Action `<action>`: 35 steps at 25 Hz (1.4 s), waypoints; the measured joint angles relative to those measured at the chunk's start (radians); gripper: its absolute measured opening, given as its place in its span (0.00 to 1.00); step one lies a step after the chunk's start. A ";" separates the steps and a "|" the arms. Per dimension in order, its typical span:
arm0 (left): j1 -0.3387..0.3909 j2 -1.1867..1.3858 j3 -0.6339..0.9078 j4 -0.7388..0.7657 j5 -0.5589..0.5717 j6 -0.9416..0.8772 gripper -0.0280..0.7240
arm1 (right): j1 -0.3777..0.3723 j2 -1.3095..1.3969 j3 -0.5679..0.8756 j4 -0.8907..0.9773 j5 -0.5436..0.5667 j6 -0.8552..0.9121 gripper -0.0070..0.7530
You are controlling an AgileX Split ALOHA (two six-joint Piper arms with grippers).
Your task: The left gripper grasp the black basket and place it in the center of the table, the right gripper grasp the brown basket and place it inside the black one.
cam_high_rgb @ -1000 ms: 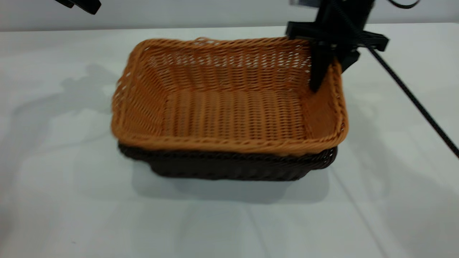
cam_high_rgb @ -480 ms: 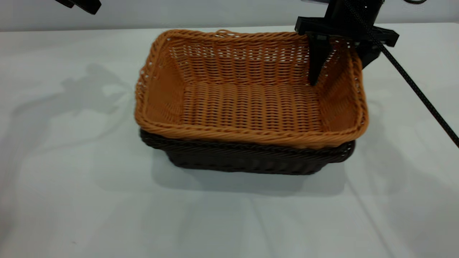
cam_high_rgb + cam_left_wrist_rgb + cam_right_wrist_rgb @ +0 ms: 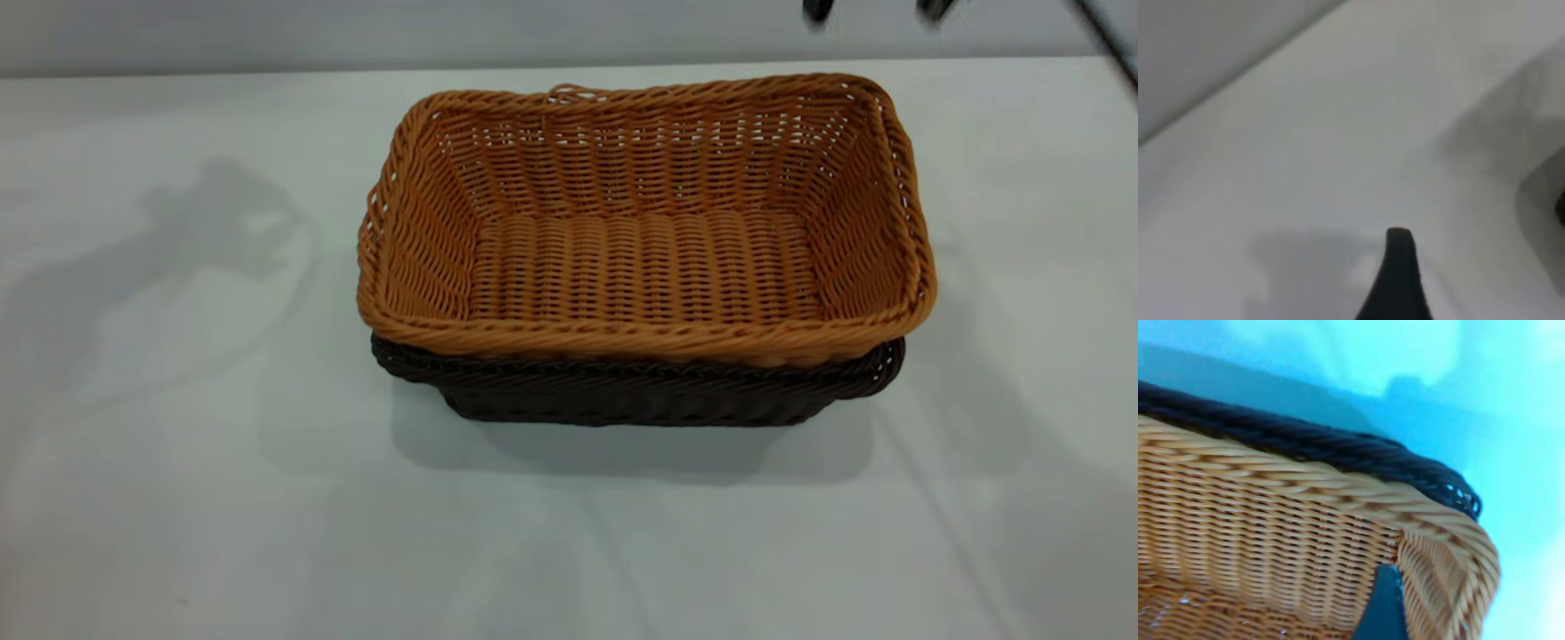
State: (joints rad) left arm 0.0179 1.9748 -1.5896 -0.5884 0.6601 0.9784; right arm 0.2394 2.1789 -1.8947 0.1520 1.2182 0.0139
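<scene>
A: Although the exterior view takes in both baskets whole, what does it give of the arms?

B: Little. The brown basket [image 3: 640,240] sits nested inside the black basket [image 3: 622,396], level, in the middle of the surface [image 3: 178,444]; only the dark rim and lower wall show beneath the tan rim. The right end effector [image 3: 873,7] is two blurred dark tips at the upper edge, raised above the far right corner, spread apart and gripping nothing. The left arm is out of that view altogether.

A: And the wrist cameras?

B: The right wrist view looks down on one corner of the brown basket [image 3: 1271,540], with the black basket's braided rim [image 3: 1338,447] running just outside it and bare surface [image 3: 1511,400] beyond. One dark fingertip [image 3: 1381,607] stands before the tan wall, clear of it as far as I can see.

A: The left one?

B: The left end effector [image 3: 1399,273] hangs over bare surface [image 3: 1305,133], well apart from the baskets. Whether it is clenched or released, I cannot tell.
</scene>
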 joint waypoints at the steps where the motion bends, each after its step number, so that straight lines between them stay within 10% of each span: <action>1: 0.000 -0.023 0.000 0.001 0.004 -0.020 0.78 | 0.000 -0.034 0.000 0.000 0.003 0.000 0.78; 18: 0.001 -0.503 0.000 0.439 0.342 -0.587 0.78 | 0.001 -0.706 0.030 0.046 0.041 -0.068 0.78; 35: 0.001 -0.677 0.165 0.495 0.507 -0.804 0.78 | 0.001 -1.500 0.767 0.103 0.052 -0.101 0.78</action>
State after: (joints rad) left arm 0.0189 1.2979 -1.4247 -0.0929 1.1669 0.1742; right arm 0.2404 0.6789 -1.1282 0.2555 1.2703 -0.0866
